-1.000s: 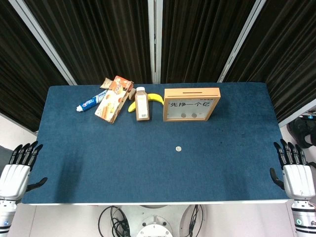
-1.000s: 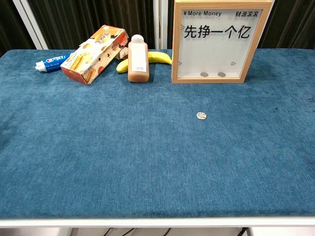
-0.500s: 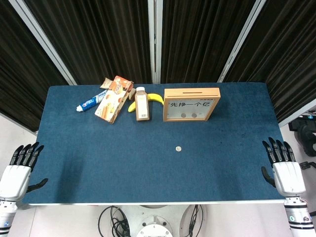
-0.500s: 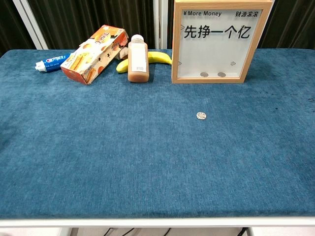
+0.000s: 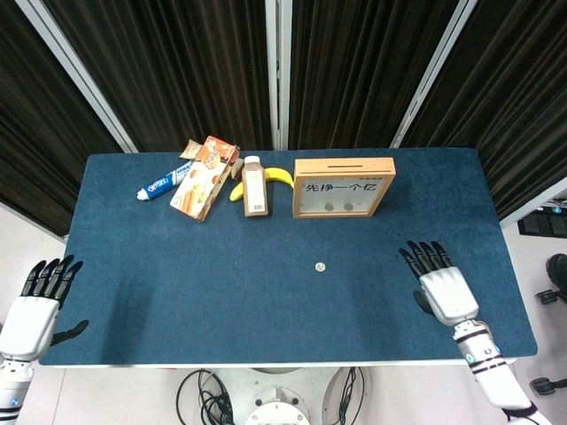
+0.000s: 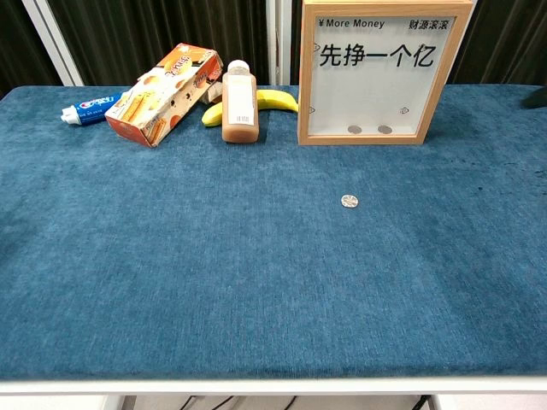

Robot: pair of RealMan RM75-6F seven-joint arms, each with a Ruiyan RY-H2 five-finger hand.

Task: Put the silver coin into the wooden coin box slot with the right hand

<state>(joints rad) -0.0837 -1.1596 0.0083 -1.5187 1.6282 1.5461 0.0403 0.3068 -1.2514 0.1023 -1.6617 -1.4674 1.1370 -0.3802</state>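
A small silver coin (image 5: pixel 321 266) (image 6: pixel 349 201) lies flat on the blue table (image 5: pixel 159 266), in front of the wooden coin box (image 5: pixel 344 187) (image 6: pixel 383 68). The box stands upright with a slot in its top edge and two coins visible behind its clear front. My right hand (image 5: pixel 446 289) hovers over the table to the right of the coin, fingers spread, holding nothing. My left hand (image 5: pixel 35 305) stays off the table's left front corner, fingers apart and empty. Only my right hand's fingertips show in the chest view, at its right edge.
Along the back left stand a brown drink bottle (image 5: pixel 255 188), a banana (image 5: pixel 276 176), an orange snack carton (image 5: pixel 205 177) and a toothpaste tube (image 5: pixel 162 185). Dark curtains hang behind the table.
My right hand has moved left and forward from beyond the table's right edge to over the table, nearer the coin. The left hand and the coin have stayed put.
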